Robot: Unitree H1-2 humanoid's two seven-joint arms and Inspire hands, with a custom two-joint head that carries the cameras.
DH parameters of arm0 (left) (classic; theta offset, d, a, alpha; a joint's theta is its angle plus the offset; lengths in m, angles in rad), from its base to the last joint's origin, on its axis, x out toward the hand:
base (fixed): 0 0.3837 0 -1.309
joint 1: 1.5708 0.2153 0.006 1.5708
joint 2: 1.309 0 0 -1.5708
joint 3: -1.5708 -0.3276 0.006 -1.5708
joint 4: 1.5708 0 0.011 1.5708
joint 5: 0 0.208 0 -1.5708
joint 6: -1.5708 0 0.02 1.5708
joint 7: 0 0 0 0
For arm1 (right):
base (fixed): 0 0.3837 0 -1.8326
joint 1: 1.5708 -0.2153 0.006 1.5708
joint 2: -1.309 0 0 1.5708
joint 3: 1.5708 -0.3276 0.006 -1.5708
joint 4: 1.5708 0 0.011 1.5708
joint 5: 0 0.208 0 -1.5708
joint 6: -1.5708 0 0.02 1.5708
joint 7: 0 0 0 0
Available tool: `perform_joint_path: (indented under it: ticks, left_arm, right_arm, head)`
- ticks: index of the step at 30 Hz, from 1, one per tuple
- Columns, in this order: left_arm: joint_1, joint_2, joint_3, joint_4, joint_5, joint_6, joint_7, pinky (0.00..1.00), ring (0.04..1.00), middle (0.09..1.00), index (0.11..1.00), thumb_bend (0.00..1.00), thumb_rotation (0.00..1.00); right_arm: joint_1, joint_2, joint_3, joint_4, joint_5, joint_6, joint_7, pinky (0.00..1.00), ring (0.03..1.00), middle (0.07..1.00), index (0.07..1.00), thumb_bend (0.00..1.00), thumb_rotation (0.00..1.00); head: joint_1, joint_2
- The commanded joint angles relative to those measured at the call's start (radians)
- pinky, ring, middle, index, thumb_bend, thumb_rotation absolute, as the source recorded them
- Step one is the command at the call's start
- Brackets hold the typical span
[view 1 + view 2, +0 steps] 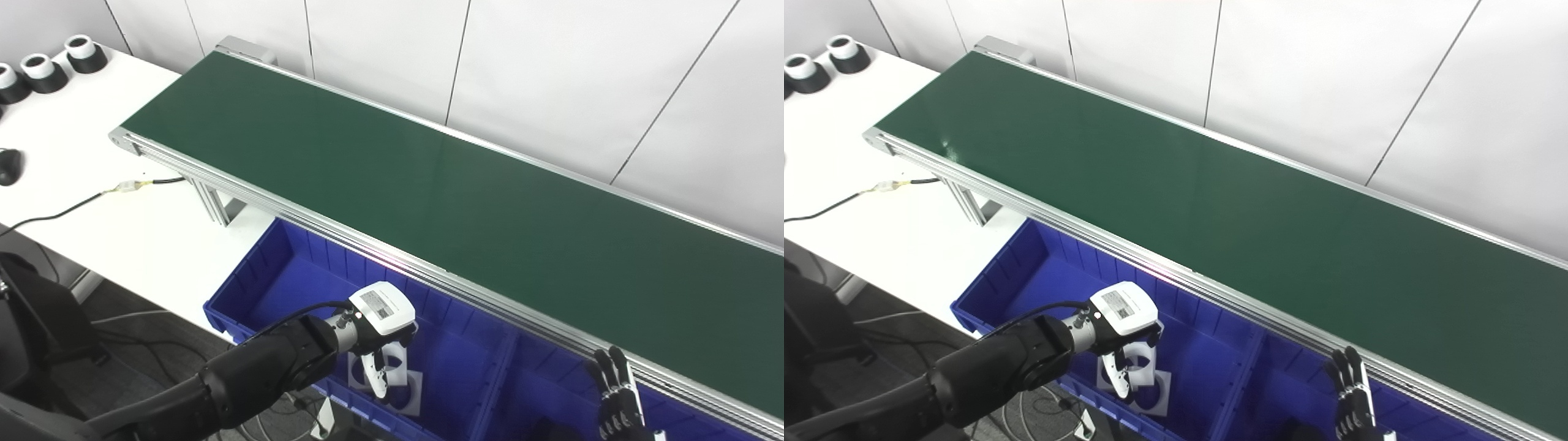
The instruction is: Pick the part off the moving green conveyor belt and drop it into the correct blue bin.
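The green conveyor belt (429,184) runs diagonally from the upper left to the lower right, and no part is visible on it. Below its near rail stands a blue bin (257,275) with a second blue compartment (545,380) to its right. My left hand (383,321), with its white back cover, hangs over the left bin with fingers pointing down and apart. Just under them, white flat parts with round holes (409,392) lie on the bin floor. My right hand (618,398) is at the bottom right over the right compartment, fingers stretched upward, holding nothing.
The aluminium belt rail (490,300) passes close above the bins' far wall. On the white table (122,245) at the left lie a black cable (67,211), a black mouse (9,165) and black-and-white cups (38,68). A white wall stands behind the belt.
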Motion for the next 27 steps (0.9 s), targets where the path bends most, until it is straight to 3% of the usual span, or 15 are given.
perform_joint_path:
  ticks: [1, 5, 9, 12, 16, 17, 18, 19, 20, 23, 24, 27]
  left_arm:
    - [-0.008, 0.009, 0.017, -0.058, -0.014, -0.005, 0.041, 0.58, 0.638, 0.679, 0.634, 0.99, 0.52]
    - [0.027, -0.012, 0.048, -0.135, -0.082, -0.023, 0.077, 0.56, 0.632, 0.673, 0.663, 0.98, 0.52]
    - [0.074, -0.055, 0.082, -0.228, -0.194, -0.041, 0.114, 0.54, 0.620, 0.661, 0.658, 0.98, 0.45]
    - [0.129, -0.124, 0.108, -0.314, -0.345, -0.054, 0.135, 0.54, 0.632, 0.684, 0.683, 0.95, 0.56]
    - [0.215, -0.226, 0.130, -0.360, -0.606, -0.120, 0.178, 0.50, 0.609, 0.681, 0.664, 0.88, 0.42]
    - [0.235, -0.247, 0.132, -0.361, -0.654, -0.143, 0.190, 0.50, 0.609, 0.681, 0.664, 0.88, 0.42]
    - [0.250, -0.261, 0.135, -0.355, -0.694, -0.171, 0.204, 0.50, 0.609, 0.684, 0.667, 0.86, 0.41]
    - [0.263, -0.278, 0.137, -0.344, -0.730, -0.202, 0.219, 0.50, 0.612, 0.687, 0.669, 0.85, 0.40]
    - [0.273, -0.290, 0.142, -0.324, -0.765, -0.241, 0.235, 0.51, 0.622, 0.691, 0.670, 0.83, 0.37]
    - [0.287, -0.323, 0.152, -0.261, -0.830, -0.319, 0.266, 0.54, 0.653, 0.714, 0.680, 0.79, 0.39]
    - [0.286, -0.328, 0.156, -0.236, -0.846, -0.344, 0.272, 0.55, 0.666, 0.723, 0.684, 0.78, 0.40]
    - [0.275, -0.335, 0.167, -0.166, -0.871, -0.413, 0.288, 0.56, 0.678, 0.729, 0.686, 0.76, 0.38]
  right_arm:
    - [-0.003, 0.005, -0.002, -0.025, 0.008, -0.050, 0.016, 1.00, 0.922, 0.943, 0.977, 0.87, 0.94]
    - [-0.001, 0.007, -0.001, -0.022, -0.004, -0.051, 0.010, 0.99, 0.919, 0.942, 0.975, 0.87, 0.95]
    - [0.001, 0.010, 0.000, -0.020, -0.010, -0.051, 0.007, 0.98, 0.922, 0.944, 0.973, 0.89, 0.95]
    - [0.001, 0.009, 0.002, -0.020, -0.001, -0.049, 0.011, 0.98, 0.920, 0.941, 0.968, 0.90, 0.94]
    - [0.001, 0.021, 0.007, -0.027, -0.037, -0.047, -0.009, 0.96, 0.910, 0.930, 0.963, 0.91, 0.94]
    - [0.000, 0.027, 0.010, -0.026, -0.048, -0.048, -0.015, 0.95, 0.910, 0.929, 0.962, 0.91, 0.94]
    - [-0.001, 0.035, 0.013, -0.022, -0.059, -0.050, -0.021, 0.95, 0.910, 0.926, 0.960, 0.91, 0.94]
    - [-0.002, 0.041, 0.016, -0.020, -0.070, -0.050, -0.026, 0.94, 0.909, 0.923, 0.957, 0.92, 0.94]
    - [-0.003, 0.050, 0.022, -0.014, -0.086, -0.051, -0.034, 0.92, 0.907, 0.921, 0.954, 0.92, 0.94]
    - [-0.010, 0.075, 0.043, 0.015, -0.124, -0.052, -0.066, 0.89, 0.903, 0.918, 0.948, 0.92, 0.93]
    - [-0.014, 0.087, 0.053, 0.029, -0.129, -0.052, -0.075, 0.88, 0.902, 0.918, 0.941, 0.91, 0.92]
    - [-0.025, 0.108, 0.077, 0.063, -0.134, -0.052, -0.100, 0.88, 0.904, 0.924, 0.936, 0.90, 0.90]
  head:
    - [-0.010, 0.002]
    - [-0.048, 0.012]
    - [-0.089, 0.023]
    - [-0.103, 0.030]
    - [-0.243, 0.037]
    - [-0.264, 0.037]
    - [-0.336, 0.034]
    - [-0.336, 0.034]
    - [-0.416, 0.023]
    - [-0.523, 0.001]
    - [-0.591, -0.017]
    - [-0.642, -0.033]
